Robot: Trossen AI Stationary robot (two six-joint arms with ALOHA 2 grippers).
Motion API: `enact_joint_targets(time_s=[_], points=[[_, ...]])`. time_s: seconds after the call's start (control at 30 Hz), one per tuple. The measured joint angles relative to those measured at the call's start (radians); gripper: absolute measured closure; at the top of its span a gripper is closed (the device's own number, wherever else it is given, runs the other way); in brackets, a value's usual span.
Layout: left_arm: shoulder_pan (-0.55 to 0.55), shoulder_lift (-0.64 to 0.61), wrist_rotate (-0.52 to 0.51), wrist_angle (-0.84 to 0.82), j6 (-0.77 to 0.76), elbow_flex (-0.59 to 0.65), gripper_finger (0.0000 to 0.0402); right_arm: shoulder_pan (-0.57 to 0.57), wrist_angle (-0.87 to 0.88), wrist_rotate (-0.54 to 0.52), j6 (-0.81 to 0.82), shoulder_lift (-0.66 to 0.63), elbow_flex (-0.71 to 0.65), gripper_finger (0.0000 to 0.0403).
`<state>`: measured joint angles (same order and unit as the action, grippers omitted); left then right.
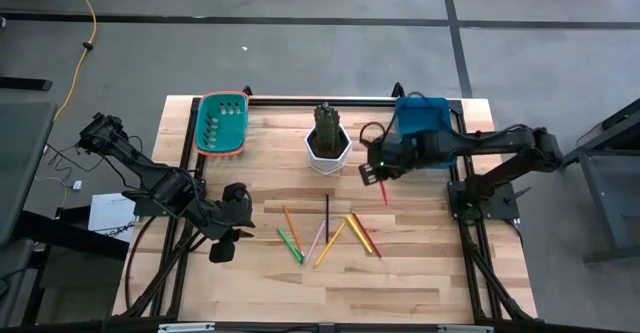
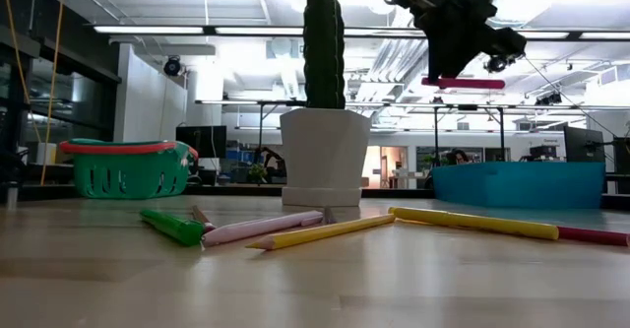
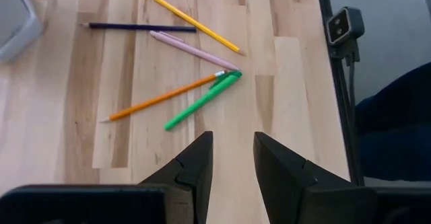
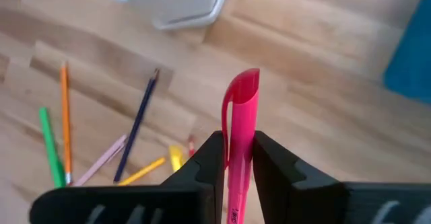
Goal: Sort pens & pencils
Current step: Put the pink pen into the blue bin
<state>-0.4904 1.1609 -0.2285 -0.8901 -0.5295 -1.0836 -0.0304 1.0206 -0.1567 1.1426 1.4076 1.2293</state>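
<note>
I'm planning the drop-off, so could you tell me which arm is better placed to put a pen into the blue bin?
The right arm: its claw already grips the bright pink pen, raised beside the blue plastic bin. The left claw is open and far from it.

A potted plant (image 1: pixel 327 138) is sitting at upper centre. Baskets (image 1: pixel 222 124) and (image 1: pixel 420 123) are flanking it left and right. Pens and pencils (image 1: pixel 326 235) are lying below it.

Glossy plastic pink pen (image 4: pixel 240 126) — matt wood-plank table (image 1: pixel 400 273).
</note>
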Motion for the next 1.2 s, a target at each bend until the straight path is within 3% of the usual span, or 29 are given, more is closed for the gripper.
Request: enact_joint_targets(time_s=[0.4,1.2], points=[[0.014,-0.008,-0.082,0.001,0.014,0.0,0.0305,-0.228,0.012,0.012,-0.152,-0.022,0.0,0.0357],[0.294,-0.103,0.035,-0.011,0.324,0.0,0.0305,-0.661,0.128,0.033,-0.32,-0.022,0.0,0.0357]])
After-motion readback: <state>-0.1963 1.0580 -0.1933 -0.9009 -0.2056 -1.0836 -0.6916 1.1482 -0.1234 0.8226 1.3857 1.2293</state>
